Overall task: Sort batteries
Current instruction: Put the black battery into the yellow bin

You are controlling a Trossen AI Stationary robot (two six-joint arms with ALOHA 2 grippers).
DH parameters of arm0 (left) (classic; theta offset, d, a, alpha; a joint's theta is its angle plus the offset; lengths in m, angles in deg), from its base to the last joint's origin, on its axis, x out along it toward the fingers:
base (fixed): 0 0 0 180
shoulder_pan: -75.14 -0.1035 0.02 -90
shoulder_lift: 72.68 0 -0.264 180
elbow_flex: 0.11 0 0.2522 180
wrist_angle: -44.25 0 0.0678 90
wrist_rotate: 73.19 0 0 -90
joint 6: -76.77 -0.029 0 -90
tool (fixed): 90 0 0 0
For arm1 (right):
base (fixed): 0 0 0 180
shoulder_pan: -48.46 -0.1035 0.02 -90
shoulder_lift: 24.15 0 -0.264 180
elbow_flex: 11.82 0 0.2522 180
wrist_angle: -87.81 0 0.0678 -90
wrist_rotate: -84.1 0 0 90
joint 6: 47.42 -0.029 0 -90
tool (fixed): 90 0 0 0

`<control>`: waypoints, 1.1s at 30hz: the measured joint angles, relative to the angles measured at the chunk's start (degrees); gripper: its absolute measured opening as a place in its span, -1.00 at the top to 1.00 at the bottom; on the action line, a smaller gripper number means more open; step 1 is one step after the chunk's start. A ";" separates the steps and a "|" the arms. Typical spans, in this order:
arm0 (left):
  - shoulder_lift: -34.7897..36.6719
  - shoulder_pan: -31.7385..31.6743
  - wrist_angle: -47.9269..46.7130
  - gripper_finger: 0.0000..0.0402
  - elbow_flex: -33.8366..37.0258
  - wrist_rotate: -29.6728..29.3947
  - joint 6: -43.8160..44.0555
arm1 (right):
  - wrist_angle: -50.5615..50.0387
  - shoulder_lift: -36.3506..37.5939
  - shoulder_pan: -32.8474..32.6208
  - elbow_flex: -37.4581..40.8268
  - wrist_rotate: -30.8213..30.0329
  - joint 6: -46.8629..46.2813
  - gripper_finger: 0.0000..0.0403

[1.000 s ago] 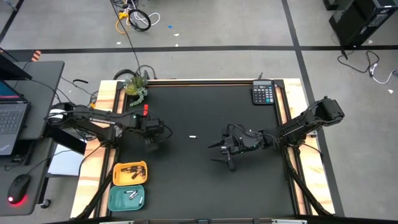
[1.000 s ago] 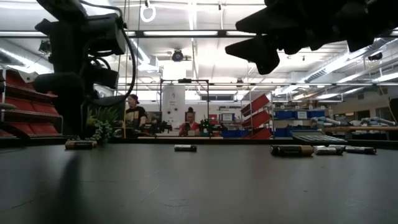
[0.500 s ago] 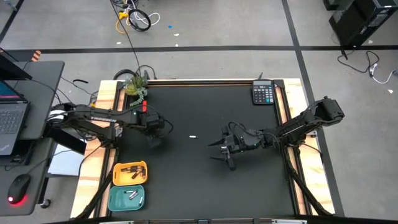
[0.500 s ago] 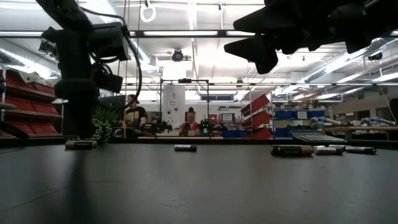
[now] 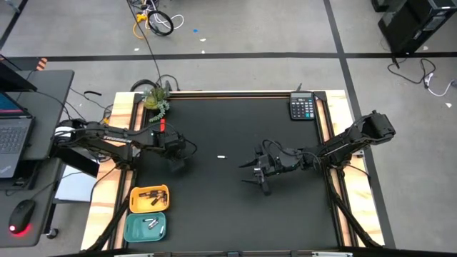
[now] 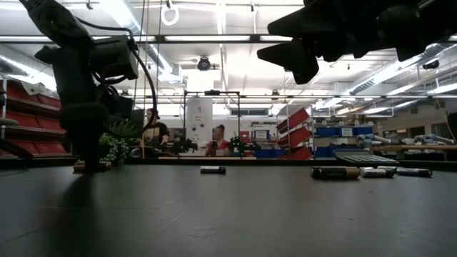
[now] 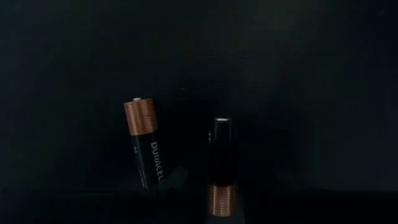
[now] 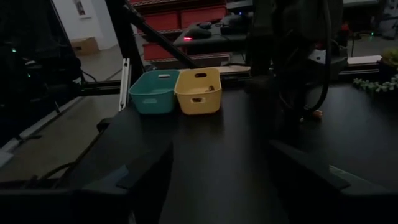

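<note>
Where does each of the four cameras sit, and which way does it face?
High view: overhead, straight down on the black table; both arms show, left pincer, right pincer.
Low view: at tabletop height, level across the table toward the room; arms hang in from above.
Left wrist view: close above the mat, on two copper-ended batteries; no fingers clearly visible.
Right wrist view: across the table, between its own spread fingers.
Shared: right wrist and high views both show the yellow bin and teal bin.
</note>
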 joint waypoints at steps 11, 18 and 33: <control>-0.20 5.21 -0.60 0.78 -1.13 -7.03 -0.65 | 0.76 0.00 0.00 0.00 0.07 -0.74 -0.29; 0.14 10.60 -0.41 0.78 -8.18 -12.34 -2.04 | 0.77 0.00 0.00 0.00 0.03 -2.01 -0.25; 0.25 40.66 -17.29 0.78 -25.72 5.79 28.11 | 0.73 -0.02 -0.09 0.00 -2.04 -3.90 -0.22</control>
